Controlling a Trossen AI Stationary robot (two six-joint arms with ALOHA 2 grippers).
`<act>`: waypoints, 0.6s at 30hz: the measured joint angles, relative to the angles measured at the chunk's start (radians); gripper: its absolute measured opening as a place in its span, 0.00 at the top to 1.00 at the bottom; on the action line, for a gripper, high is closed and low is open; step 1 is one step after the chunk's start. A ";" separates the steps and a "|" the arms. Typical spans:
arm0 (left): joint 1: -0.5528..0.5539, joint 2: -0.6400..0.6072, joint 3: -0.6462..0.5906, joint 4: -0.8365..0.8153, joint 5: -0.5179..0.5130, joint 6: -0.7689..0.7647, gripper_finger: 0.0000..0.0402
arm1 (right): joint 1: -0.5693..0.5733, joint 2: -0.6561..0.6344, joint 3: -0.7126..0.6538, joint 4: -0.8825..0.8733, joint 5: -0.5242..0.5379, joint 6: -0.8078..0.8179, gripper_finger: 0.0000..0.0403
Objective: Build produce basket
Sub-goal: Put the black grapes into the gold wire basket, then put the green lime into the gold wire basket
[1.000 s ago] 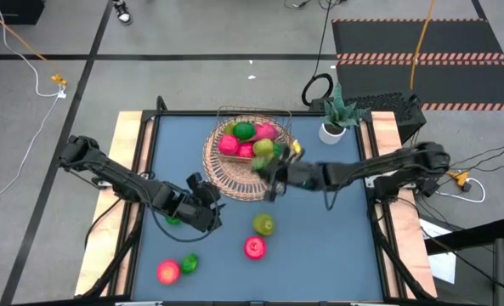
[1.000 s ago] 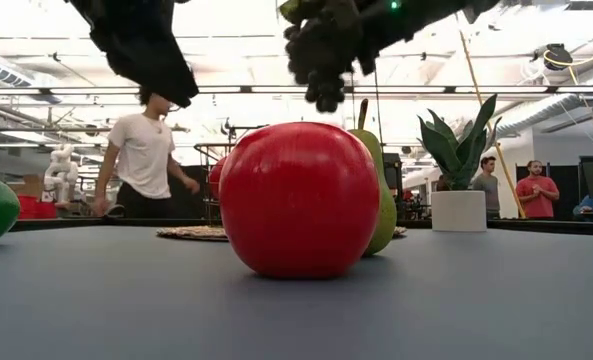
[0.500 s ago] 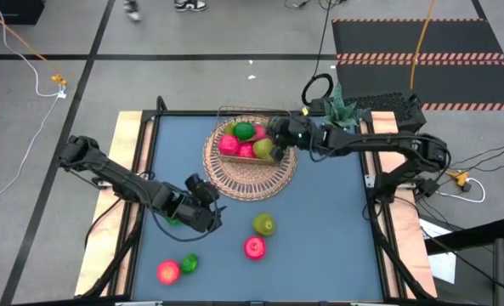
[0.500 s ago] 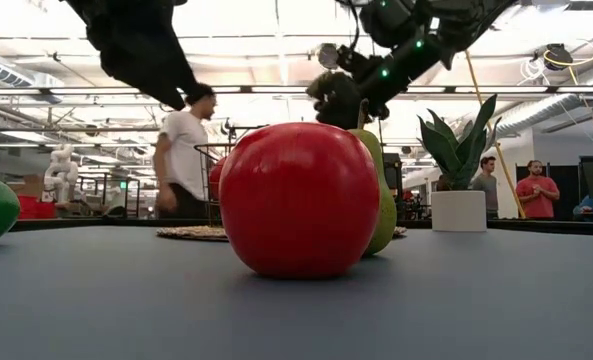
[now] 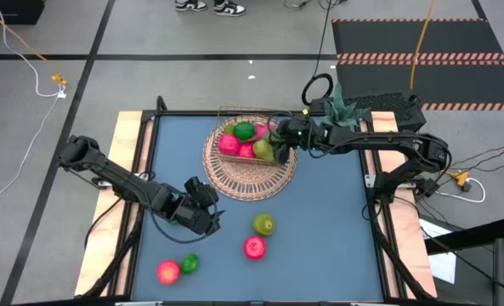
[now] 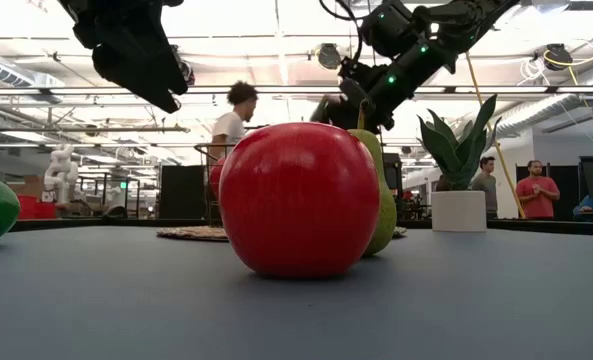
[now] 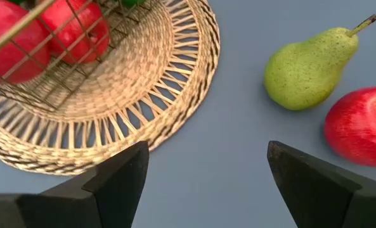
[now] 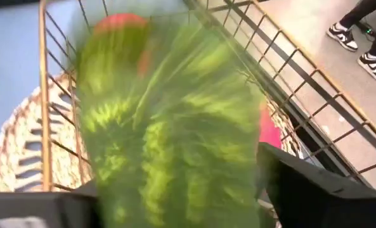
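Note:
The tan wicker basket (image 5: 235, 183) sits toward the table's far side, with pink, red and green fruits (image 5: 235, 140) in its well. My right gripper (image 5: 279, 138) hovers over the well's right part, open. A green striped fruit (image 8: 168, 126) shows blurred between its fingers and is mostly hidden under the gripper in the high view. My left gripper (image 5: 202, 204) is open above the table by the basket's near-left rim (image 7: 162, 95). A pear (image 5: 263, 224), red apples (image 5: 254, 247) (image 5: 168, 272) and a lime (image 5: 189, 263) lie on the table. My right gripper has the green striped fruit (image 8: 175, 152) between its spread fingers (image 8: 314, 190), coming from above over the basket's well. The fruit is blurred while the basket wire stays sharp. I cannot tell whether the fingers touch it.
A white pot with a green plant (image 5: 333, 127) stands at the far right corner, close to my right arm. The basket's wire frame (image 8: 61, 95) rises around the well. Another green fruit (image 5: 173, 219) lies under my left arm. People stand beyond the table.
My right gripper has moved from over the basket's near rim toward the table's far edge, carrying the green striped fruit, and now stands over the well's right side. The fruit now is lower, between my fingers above the fruits in the well.

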 joint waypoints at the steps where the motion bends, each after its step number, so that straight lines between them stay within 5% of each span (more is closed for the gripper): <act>1: 0.000 0.000 0.000 0.000 0.007 -0.009 0.19 | 0.001 -0.004 0.000 0.009 0.000 0.011 0.34; 12: -0.008 -0.001 0.000 -0.054 0.046 -0.087 0.19 | 0.044 -0.191 0.000 0.016 0.002 0.047 0.24; 18: -0.021 -0.001 0.000 -0.257 0.083 -0.269 0.19 | 0.199 -0.311 -0.133 0.181 -0.057 0.149 0.24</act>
